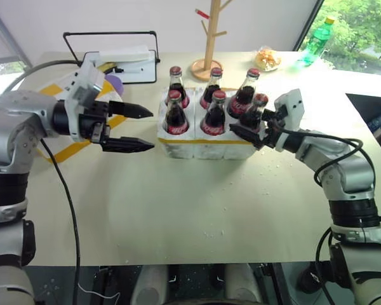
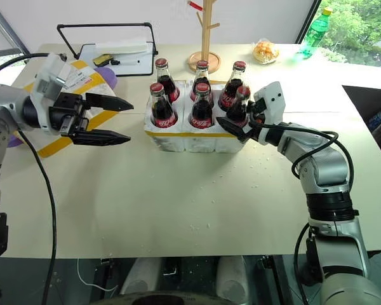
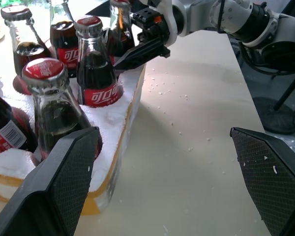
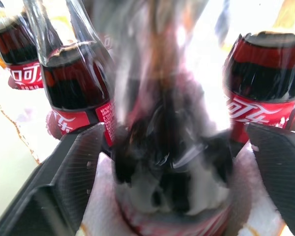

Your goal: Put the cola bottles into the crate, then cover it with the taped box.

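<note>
Bottles of cola stand six-strong in the crate at the table's middle, right gripper spread loose around the near-right one, left gripper open; the taped box, far left, looks light, crumbly, best clasped by both sides.

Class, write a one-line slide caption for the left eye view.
Six cola bottles stand in the crate; right gripper open around the last one, left gripper open alongside.
</note>
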Action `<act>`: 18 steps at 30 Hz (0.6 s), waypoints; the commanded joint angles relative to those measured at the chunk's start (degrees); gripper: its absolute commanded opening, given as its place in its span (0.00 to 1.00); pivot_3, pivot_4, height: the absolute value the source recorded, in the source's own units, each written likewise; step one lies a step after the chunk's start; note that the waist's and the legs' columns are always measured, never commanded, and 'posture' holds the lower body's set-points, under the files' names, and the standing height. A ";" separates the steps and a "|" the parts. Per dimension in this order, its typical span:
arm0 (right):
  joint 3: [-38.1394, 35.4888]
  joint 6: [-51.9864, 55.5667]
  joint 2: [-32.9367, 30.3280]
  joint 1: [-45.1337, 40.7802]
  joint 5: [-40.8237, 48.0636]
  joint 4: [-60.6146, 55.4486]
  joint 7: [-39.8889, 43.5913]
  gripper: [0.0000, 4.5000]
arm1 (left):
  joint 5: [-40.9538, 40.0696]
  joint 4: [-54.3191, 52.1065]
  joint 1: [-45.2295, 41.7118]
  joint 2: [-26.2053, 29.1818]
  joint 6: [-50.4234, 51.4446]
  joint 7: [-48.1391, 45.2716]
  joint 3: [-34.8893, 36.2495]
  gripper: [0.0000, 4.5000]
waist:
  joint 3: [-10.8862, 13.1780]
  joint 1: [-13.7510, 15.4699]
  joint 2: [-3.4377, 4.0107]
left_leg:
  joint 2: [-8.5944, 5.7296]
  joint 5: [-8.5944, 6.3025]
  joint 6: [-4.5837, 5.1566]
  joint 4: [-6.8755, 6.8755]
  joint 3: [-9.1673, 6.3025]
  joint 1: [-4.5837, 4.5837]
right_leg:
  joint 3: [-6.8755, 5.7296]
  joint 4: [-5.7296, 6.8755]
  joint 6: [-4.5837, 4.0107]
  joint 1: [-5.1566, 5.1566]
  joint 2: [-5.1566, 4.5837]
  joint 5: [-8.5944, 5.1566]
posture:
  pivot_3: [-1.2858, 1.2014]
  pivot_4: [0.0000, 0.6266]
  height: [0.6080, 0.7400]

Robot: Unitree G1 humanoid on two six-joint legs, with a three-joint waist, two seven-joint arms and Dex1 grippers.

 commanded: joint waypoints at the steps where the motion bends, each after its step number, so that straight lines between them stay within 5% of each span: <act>1: -3.21 1.51 -2.06 -2.84 3.15 -3.53 3.41 0.99 | -1.31 -2.39 1.22 1.52 0.46 2.76 4.40 1.00 | 0.00 -0.02 0.01 | 0.00 0.00 0.00 0.00 -0.01 -0.01 | -0.01 0.00 0.00 0.00 0.00 0.00 | 0.52 0.24 1.00; 10: -19.09 15.26 -14.61 -14.56 22.23 -4.76 10.42 0.99 | 13.31 -9.89 16.70 5.35 -3.99 27.70 17.60 1.00 | 0.07 -0.20 0.09 | 0.03 -0.01 -0.01 -0.10 -0.03 -0.01 | -0.01 -0.06 0.00 -0.03 -0.01 0.00 | 0.52 0.24 1.00; 14: -18.01 19.01 -18.16 -16.04 24.41 -2.87 14.37 0.99 | 26.86 -15.27 39.35 9.17 -7.01 31.09 31.46 1.00 | 0.03 -1.31 0.04 | 0.04 -0.03 -0.02 -0.17 0.09 0.00 | 0.00 -0.11 -0.02 -0.13 -0.06 0.01 | 0.52 0.24 1.00; 18: -16.34 20.60 -17.81 -15.16 26.34 -4.11 17.69 0.99 | 35.47 -15.20 50.67 8.40 -12.21 35.81 37.01 1.00 | 0.03 -0.71 0.05 | 0.17 -0.02 -0.11 -0.22 0.23 -0.08 | 0.05 -0.06 -0.07 -0.42 -0.05 0.02 | 0.52 0.24 1.00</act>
